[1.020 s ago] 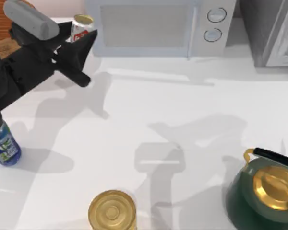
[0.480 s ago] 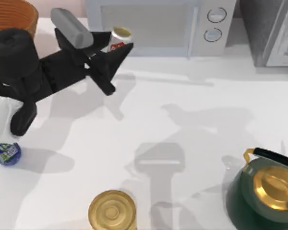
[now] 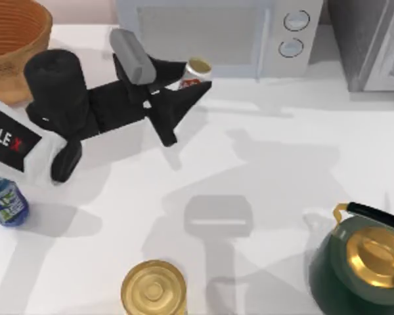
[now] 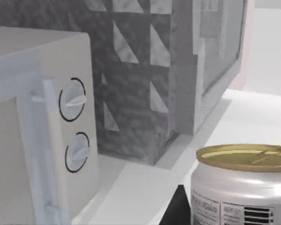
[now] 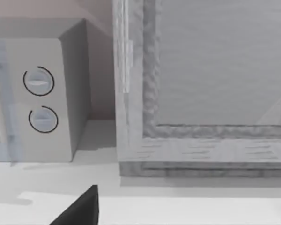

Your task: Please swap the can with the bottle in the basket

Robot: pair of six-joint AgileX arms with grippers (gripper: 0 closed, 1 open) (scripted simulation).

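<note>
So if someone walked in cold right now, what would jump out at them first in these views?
The black left arm stretched across the top view's upper left, its end effector shut on the can in front of the microwave. Next, the orange basket in the far left corner, with the blue bottle standing at the table's left edge. The green kettle sits at the near right.

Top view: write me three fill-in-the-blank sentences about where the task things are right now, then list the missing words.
1. The left tool is shut on the slim white ____ with the red mark and gold top, in front of the white microwave.
2. The small blue translucent plastic bottle stands at the table's ____ edge.
3. The round orange-brown woven basket sits at the table's far ____ corner.

Missing words: can; left; left
</note>
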